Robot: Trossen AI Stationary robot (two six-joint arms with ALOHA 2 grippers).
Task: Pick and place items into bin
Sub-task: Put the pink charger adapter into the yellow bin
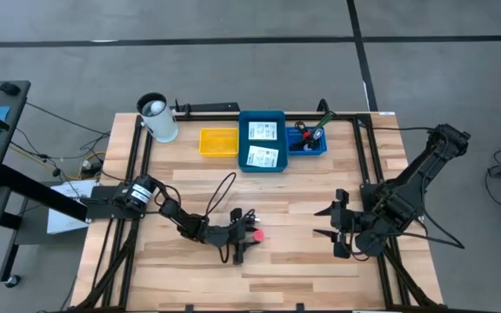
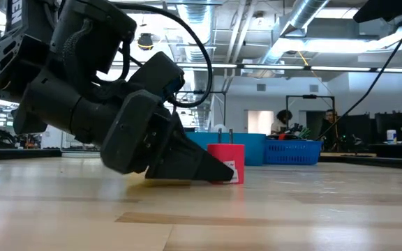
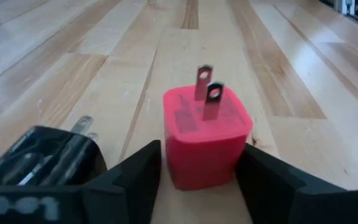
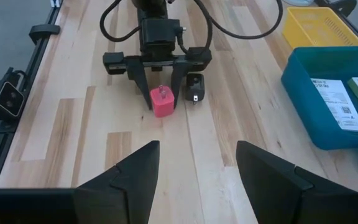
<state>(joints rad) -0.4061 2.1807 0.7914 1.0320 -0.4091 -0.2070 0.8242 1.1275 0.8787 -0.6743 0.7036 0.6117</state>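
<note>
A pink cube (image 3: 205,137), a small plug block with two metal prongs pointing up, stands on the wooden table (image 1: 303,261) near its middle. My left gripper (image 1: 252,233) lies low on the table, reaching in from the left, closing on the cube. A small black piece (image 4: 194,87) with prongs lies right beside the cube, outside the fingers. A black cable (image 1: 220,196) loops in the air above that gripper. My right gripper (image 4: 197,168) hangs open above the table's right side, holding nothing. My left gripper is closing on the pink cube's two opposite side walls (image 3: 169,155) with its two fingers (image 3: 138,177). The fingers come nearly level from the table's left, tipped slightly down. The cube (image 2: 226,167) stands upright with its base on the table.
A blue bin (image 1: 243,139) at the far middle holds two white printed cards. To its right a small blue basket (image 1: 310,146) holds pens; to its left lie a yellow tray (image 1: 218,141) and a white cylinder (image 1: 159,120). People stand in the room beyond.
</note>
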